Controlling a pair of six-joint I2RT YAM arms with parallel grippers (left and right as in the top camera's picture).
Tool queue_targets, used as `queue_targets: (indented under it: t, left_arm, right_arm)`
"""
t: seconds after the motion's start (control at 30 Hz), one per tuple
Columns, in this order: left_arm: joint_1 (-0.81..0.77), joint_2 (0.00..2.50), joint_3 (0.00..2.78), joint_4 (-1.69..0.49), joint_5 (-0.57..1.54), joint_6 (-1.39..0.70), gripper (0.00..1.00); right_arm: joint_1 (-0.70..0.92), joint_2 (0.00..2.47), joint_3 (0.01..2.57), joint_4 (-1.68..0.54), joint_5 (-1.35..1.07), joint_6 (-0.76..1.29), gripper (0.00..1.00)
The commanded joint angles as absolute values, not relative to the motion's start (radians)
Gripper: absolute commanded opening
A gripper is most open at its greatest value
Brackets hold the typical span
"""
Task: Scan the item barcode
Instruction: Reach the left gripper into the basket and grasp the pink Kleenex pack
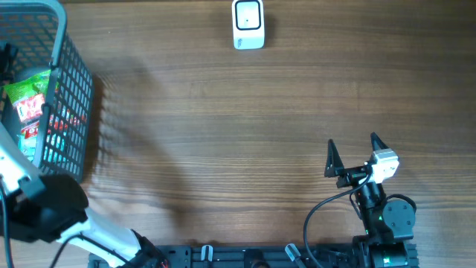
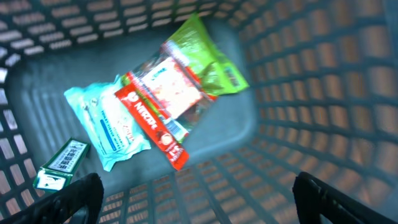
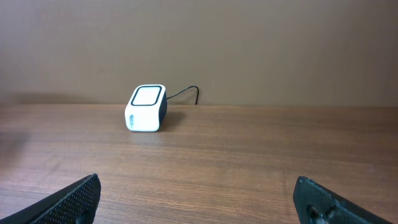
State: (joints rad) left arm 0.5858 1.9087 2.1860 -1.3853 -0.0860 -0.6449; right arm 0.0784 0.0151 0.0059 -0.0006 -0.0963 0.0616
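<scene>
- Brown wood-grain table fills the overhead view, with a plain tan wall behind it in the right wrist view.
- A grey-blue lattice basket stands at the far left corner of the table.
- On the basket floor lies a red packet with white lettering, slanted. A clear packet with a white label lies between it and a bright green packet on its far right side, and it overlaps a pale blue packet on its left.
- A small green box lies apart from these, near the left wall of the basket.
- The left wrist view is blurred, so no small print or barcode on any packet can be read.
- The left gripper hangs above the inside of the basket. Its two dark fingers sit at the bottom corners of the wrist view, spread wide, with nothing between them and no packet touched.
- The left arm reaches from the near left edge of the table to the basket.
- The white barcode scanner sits at the far edge of the table, about midway across and well apart from the basket. Its cable runs off behind it.
- The right gripper is at the near right of the table, above bare wood. Its jaws are fully spread and empty, and it faces the scanner across the table.
</scene>
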Motion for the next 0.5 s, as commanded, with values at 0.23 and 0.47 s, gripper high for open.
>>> queue_targets:
  t: [0.23, 0.47]
  left_arm:
    - [0.601, 2.125, 2.192, -1.37, -0.107, -0.769, 0.96]
    - [0.601, 2.217, 2.178, -1.314, -0.115, -0.802, 0.93]
  right_arm:
    - [0.075, 0.014, 0.005, 0.003, -0.086, 0.053, 1.0]
    - [0.075, 0.014, 0.005, 0.003, -0.086, 0.053, 1.0]
